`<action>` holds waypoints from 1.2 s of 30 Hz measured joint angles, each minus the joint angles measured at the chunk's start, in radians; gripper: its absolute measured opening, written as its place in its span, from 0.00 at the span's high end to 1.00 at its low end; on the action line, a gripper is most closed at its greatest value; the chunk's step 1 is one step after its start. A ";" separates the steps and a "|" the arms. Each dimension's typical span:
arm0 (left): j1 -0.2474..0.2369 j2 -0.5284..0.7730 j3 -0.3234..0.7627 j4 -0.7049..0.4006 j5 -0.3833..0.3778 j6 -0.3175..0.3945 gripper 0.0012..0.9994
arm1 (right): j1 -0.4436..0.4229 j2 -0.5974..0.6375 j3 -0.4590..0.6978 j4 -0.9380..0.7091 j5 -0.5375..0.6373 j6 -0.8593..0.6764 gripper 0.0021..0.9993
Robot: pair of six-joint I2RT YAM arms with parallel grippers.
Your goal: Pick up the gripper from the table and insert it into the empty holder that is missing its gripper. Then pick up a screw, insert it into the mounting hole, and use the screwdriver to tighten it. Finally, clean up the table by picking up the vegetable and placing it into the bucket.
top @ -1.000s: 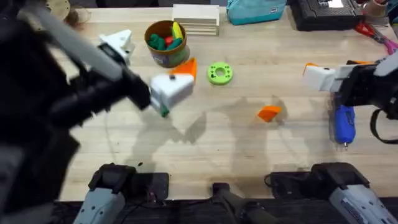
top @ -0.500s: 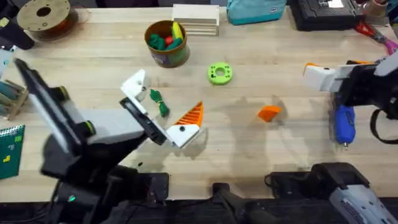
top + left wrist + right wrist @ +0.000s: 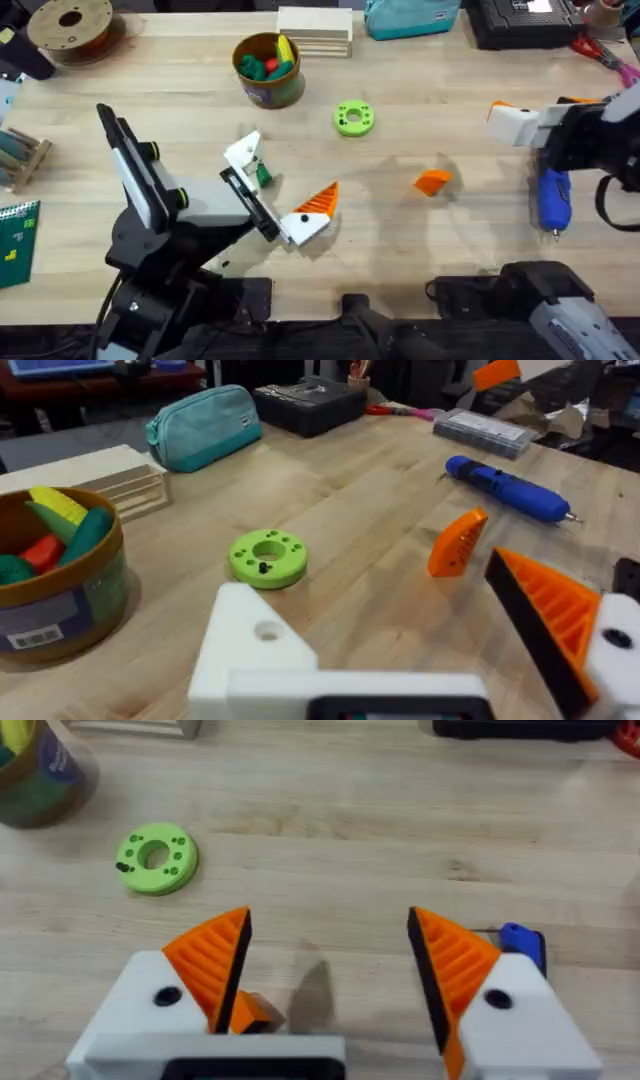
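Non-task items on the wooden table (image 3: 400, 250):
- Flat bright green ring (image 3: 353, 118), upper centre.
- Stack of pale wooden boards (image 3: 315, 30), top centre.
- Teal zip pouch (image 3: 410, 17), top, right of the boards.
- Black case (image 3: 525, 20), top right.
- Filament spool (image 3: 72, 25), top left.
- Green card (image 3: 17, 240), left edge.

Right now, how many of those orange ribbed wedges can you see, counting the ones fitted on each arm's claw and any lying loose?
Fitted on the left gripper: 1
Fitted on the right gripper: 2
Loose wedge on the table: 1
Total: 4
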 joint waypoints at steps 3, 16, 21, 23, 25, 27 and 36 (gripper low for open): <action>0.000 0.000 0.000 0.000 0.000 0.000 0.01 | 0.000 0.000 0.000 0.000 0.000 0.000 0.08; 0.000 0.000 0.000 0.000 0.000 -0.003 0.01 | 0.000 0.000 0.000 0.000 0.000 0.000 0.08; 0.000 0.000 0.000 0.000 0.000 -0.003 0.01 | 0.000 0.000 0.000 0.000 0.000 0.000 0.08; 0.000 0.000 0.000 0.000 0.000 -0.003 0.01 | 0.000 0.000 0.000 0.000 0.000 0.000 0.09; 0.000 0.000 0.000 0.000 0.000 -0.003 0.01 | 0.000 0.000 0.000 0.000 -0.002 0.001 0.09; 0.000 0.000 0.000 0.000 0.000 -0.003 0.01 | 0.000 0.000 0.000 0.000 -0.016 0.010 0.09; 0.000 0.000 0.000 0.000 0.000 -0.007 0.01 | 0.028 0.054 0.006 -0.124 -0.166 0.004 0.08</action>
